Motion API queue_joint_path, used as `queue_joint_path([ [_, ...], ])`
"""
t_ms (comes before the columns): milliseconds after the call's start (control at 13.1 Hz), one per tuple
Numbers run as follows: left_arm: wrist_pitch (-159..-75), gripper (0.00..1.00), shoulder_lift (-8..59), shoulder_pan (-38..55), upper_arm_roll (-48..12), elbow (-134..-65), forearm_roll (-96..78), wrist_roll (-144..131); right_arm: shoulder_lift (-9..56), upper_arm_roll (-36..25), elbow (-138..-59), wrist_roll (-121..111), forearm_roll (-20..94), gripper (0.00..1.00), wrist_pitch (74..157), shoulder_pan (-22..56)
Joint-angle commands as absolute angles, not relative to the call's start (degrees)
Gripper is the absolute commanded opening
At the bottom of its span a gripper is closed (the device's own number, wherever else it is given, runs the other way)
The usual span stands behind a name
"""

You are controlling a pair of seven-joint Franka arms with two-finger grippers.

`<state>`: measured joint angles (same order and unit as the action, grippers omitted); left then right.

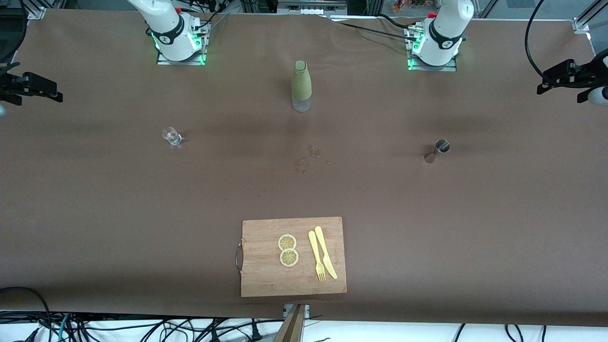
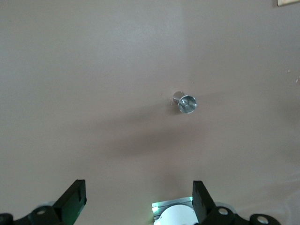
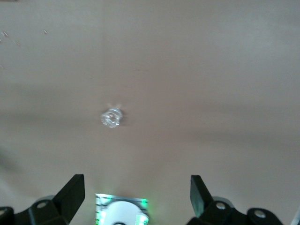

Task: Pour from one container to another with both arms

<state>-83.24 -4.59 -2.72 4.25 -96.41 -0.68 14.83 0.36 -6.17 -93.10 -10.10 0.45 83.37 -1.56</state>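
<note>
A small clear glass (image 1: 171,136) stands on the brown table toward the right arm's end; the right wrist view shows the same glass (image 3: 111,117) far below. A steel jigger (image 1: 438,150) stands toward the left arm's end, and the left wrist view looks down into that jigger (image 2: 186,103). A green sleeved bottle (image 1: 301,85) stands upright between the two arm bases. My left gripper (image 2: 138,199) is open and empty, high up, to the outer side of its own base. My right gripper (image 3: 137,194) is likewise open, high up, to the outer side of its base. The front view shows the arms' lower parts (image 1: 168,28) and both grippers.
A wooden cutting board (image 1: 266,280) lies near the front edge, carrying two lemon slices (image 1: 288,250), a yellow fork (image 1: 317,256) and a yellow knife (image 1: 325,251). Damp spots (image 1: 308,159) mark the table's middle. My black grippers hang at both ends.
</note>
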Motion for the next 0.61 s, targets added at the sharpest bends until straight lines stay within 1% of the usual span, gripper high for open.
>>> queue_joint_path([
  [0,-86.65,1.00,-4.83,-2.55,4.48,-97.02,0.18,12.83,-2.37,-4.84,-97.03,-5.28,2.11,1.00,88.40,-2.90],
  [153,-86.75,1.00,-6.32,-2.64,4.48,-98.17,0.09,12.74,-2.72,-2.83,-97.03,-4.58,1.67,1.00,87.54,-2.90],
  [306,-86.75,1.00,-6.07,-2.46,4.48,-97.47,0.00,13.18,-2.03,-2.72,-96.77,-4.48,0.01,1.00,88.33,-2.99],
  [535,-87.19,1.00,-5.71,-2.37,4.48,-97.29,-0.09,13.53,-1.14,-2.99,-96.77,-4.04,0.44,1.00,89.30,-2.90],
])
